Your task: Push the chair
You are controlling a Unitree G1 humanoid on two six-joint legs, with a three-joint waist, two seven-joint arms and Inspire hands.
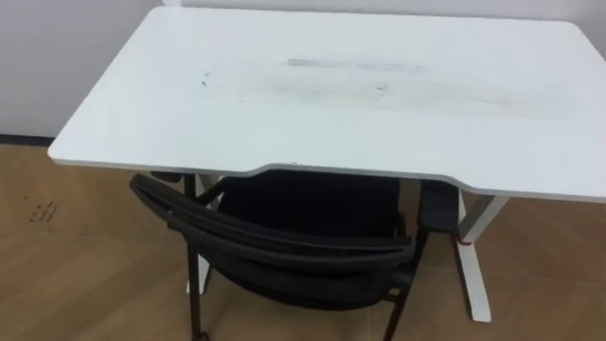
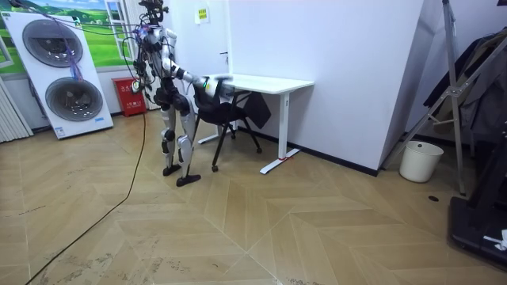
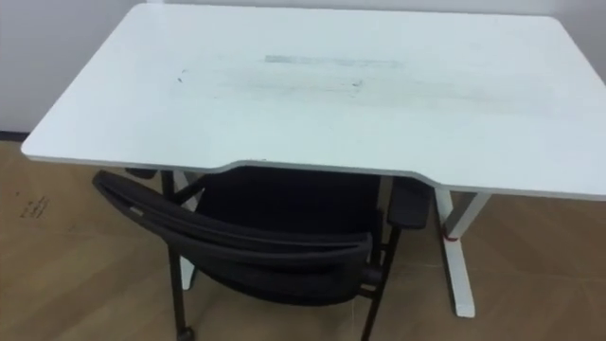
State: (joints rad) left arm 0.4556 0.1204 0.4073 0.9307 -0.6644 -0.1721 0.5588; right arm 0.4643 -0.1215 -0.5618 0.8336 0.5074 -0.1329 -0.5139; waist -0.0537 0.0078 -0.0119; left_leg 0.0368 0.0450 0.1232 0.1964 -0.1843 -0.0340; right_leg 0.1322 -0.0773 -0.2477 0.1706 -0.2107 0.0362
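Chair (image 1: pixel 284 248), black, sits at the near edge of the white table (image 1: pixel 331 95). Its seat is tucked under the tabletop and its curved backrest sticks out on the near side, angled toward the left. The room view shows the robot standing behind it, one outstretched hand (image 2: pixel 211 84) at the backrest; its fingers are too blurred to tell.
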